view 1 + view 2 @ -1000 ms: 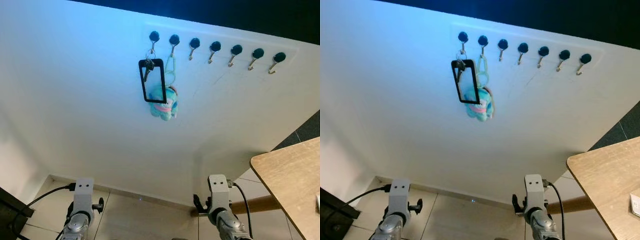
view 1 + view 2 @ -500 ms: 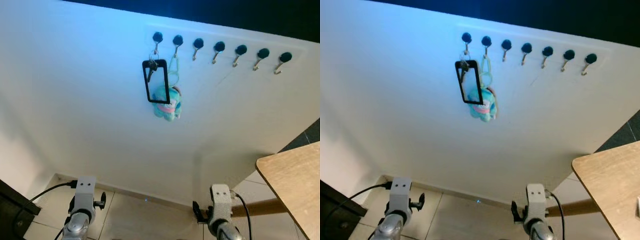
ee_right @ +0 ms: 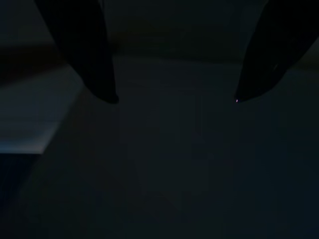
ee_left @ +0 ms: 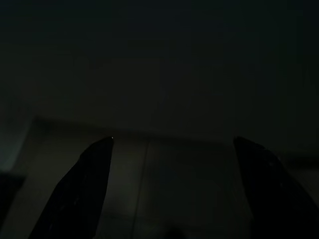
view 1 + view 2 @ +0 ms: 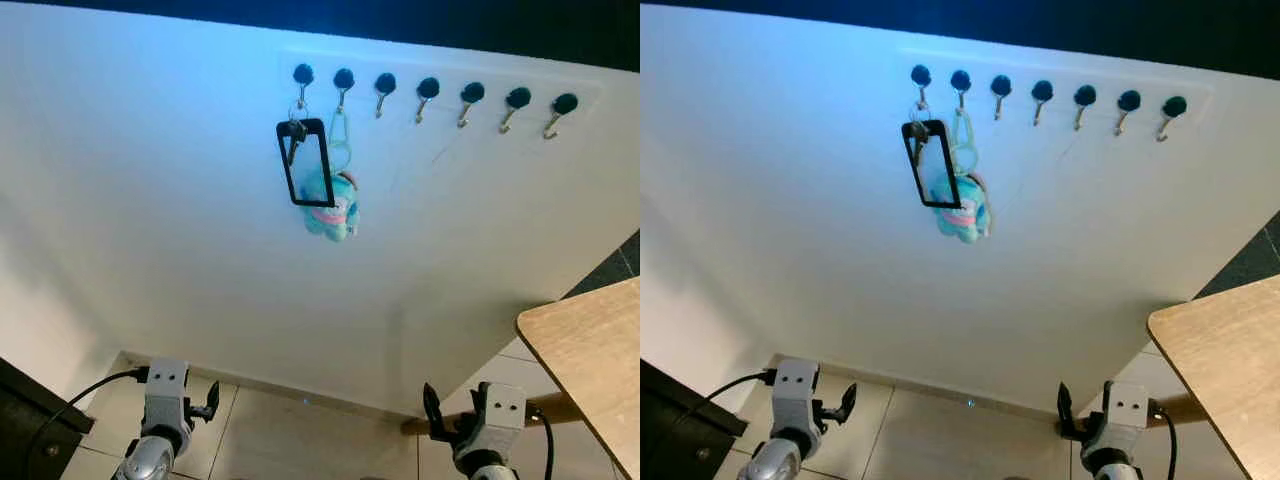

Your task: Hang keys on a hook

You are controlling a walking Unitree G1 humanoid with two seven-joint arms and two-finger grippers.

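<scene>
You see the keys (image 5: 296, 132) hanging on the leftmost hook (image 5: 302, 76) of a row of seven on the white wall (image 5: 150, 200), with a black rectangular loop (image 5: 304, 163) dangling from the same ring. A teal plush charm (image 5: 331, 208) hangs from the second hook (image 5: 343, 80), just beside and partly behind the loop. Your left gripper (image 4: 172, 144) and right gripper (image 3: 174, 99) both hang low near the tiled floor (image 5: 300, 445), fingers spread apart, grasping nothing. A wooden table (image 5: 590, 350) edge sits at right.
</scene>
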